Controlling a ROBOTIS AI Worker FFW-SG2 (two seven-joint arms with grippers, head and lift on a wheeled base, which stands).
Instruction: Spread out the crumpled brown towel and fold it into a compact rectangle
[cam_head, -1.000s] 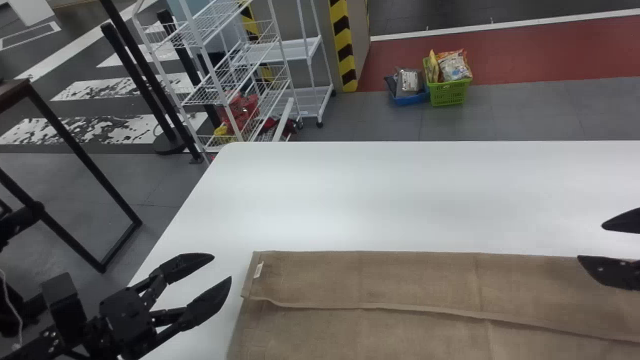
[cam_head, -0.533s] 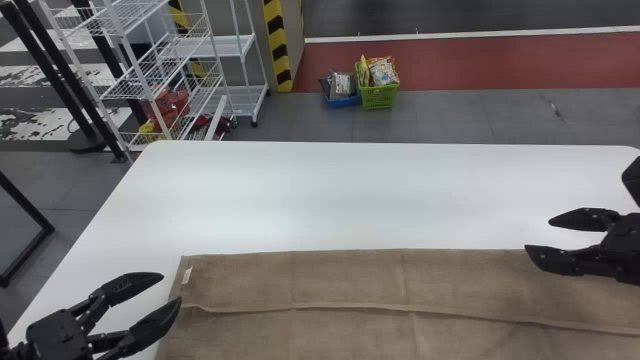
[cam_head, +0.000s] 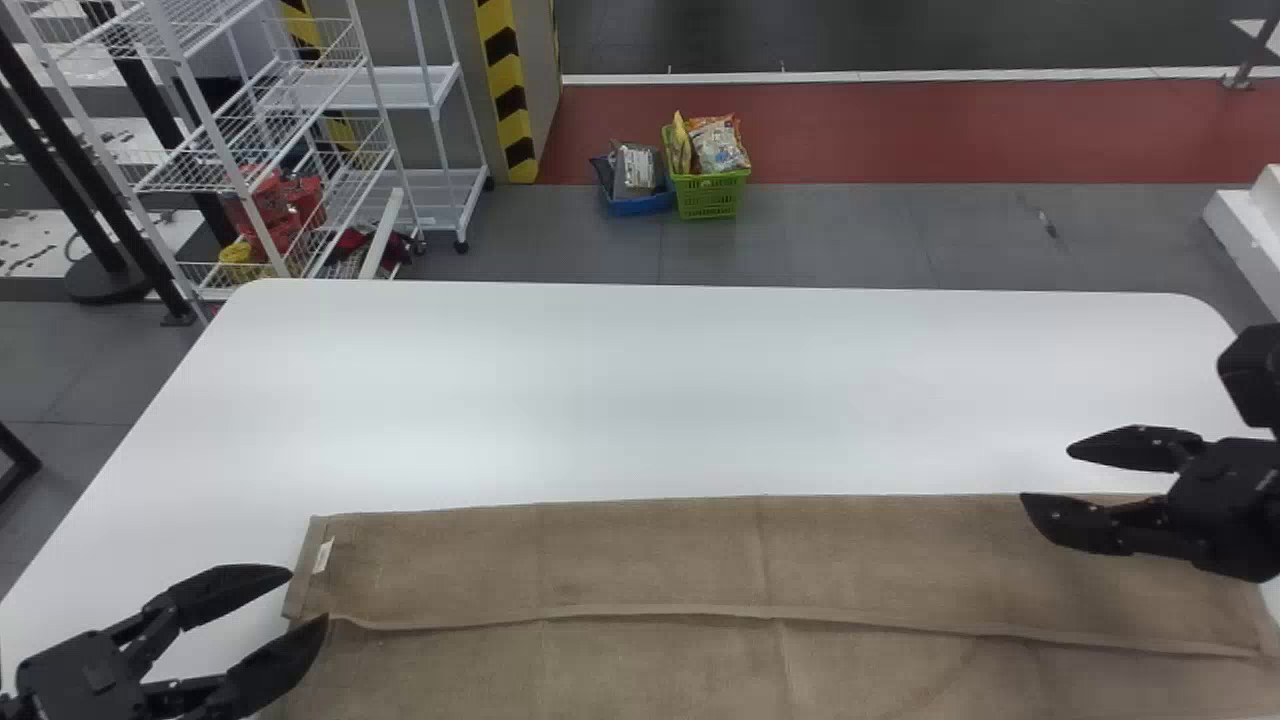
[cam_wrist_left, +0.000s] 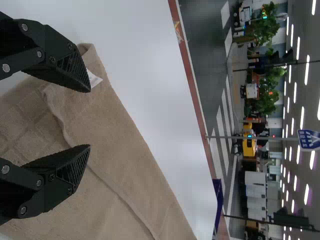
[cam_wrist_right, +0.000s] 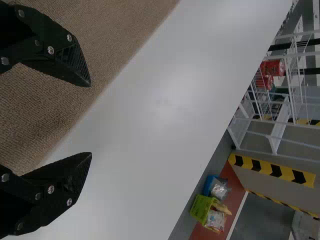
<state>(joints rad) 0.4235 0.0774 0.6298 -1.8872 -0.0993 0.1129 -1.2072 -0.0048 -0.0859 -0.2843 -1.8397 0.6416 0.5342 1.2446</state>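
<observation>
From where I sit at the controls, the brown towel (cam_head: 650, 560) lies spread out along my side of the white table (cam_head: 700, 390), its far strip doubled over so that a loose hem (cam_head: 640, 612) runs lengthwise across it, with a small white label (cam_head: 323, 556) at the left end. I'd judge the spreading out is done and the folding is in hand, with one long fold apparently made and a good deal left before it becomes a compact rectangle. My left pincer (cam_head: 308, 597) stands wide open with nothing in its grip, by the towel's left end; whether its nearer finger touches the cloth I can't tell. My right pincer (cam_head: 1045, 474) is wide open and empty too, at the far edge toward the right end. The next move, as I read it, calls for both pincers to close on matching spots of the same edge, then lift and carry it over together so the fold comes out square. I'd want a bite through every layer; catching only the upper one could drag the flap askew, and uneven pulling might ruck the hem, which already looks a little wavy at the left.
</observation>
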